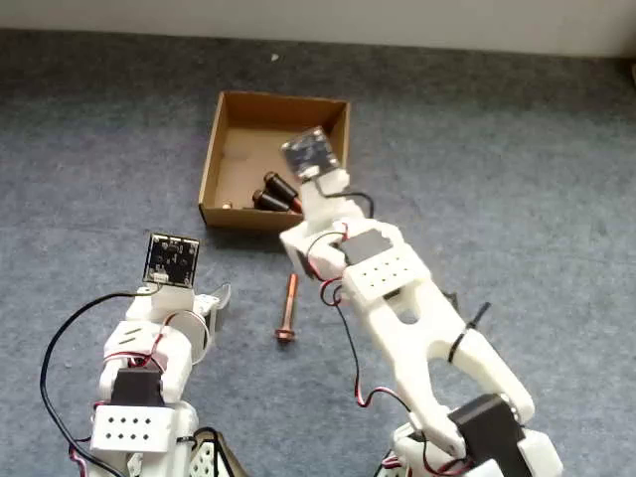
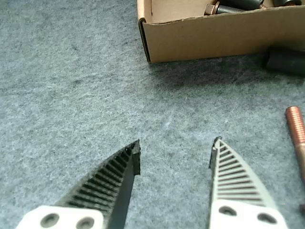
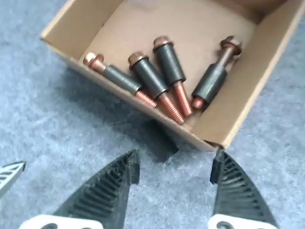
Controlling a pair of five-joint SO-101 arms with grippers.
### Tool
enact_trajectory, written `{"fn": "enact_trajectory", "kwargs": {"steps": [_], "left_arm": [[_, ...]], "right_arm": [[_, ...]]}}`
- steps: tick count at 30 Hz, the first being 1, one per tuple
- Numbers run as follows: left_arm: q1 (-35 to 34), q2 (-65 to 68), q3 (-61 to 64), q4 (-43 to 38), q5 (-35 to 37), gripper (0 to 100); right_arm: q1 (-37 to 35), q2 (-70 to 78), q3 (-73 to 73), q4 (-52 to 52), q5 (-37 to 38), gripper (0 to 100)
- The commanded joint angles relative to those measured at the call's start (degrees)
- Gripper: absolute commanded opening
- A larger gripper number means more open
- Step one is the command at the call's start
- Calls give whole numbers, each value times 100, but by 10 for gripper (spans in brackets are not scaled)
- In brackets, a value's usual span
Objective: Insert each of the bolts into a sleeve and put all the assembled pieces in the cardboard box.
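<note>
Carpet (image 1: 537,149) | left arm (image 1: 149,348) low, jaws spread by bolt (image 1: 290,303) | right arm (image 1: 397,288) at box (image 1: 211,164), jaws spread

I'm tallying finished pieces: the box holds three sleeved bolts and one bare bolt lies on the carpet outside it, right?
Not three: the right wrist view shows four sleeved bolts in the box. One bare bolt does lie on the carpet outside it.
</note>
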Motion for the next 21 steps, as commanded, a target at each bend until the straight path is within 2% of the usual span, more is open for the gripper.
{"fn": "enact_trajectory", "kwargs": {"steps": [1, 10, 21], "left_arm": [[-84, -66, -22, -114, -44, 248], [-84, -66, 31, -123, -53, 248], [-84, -66, 40, -114, -53, 248]], "right_arm": [[-163, 418, -75, 31, 343, 224], [-145, 1956, -1033, 40, 563, 224], [-242, 2053, -1235, 4, 571, 224]]}}
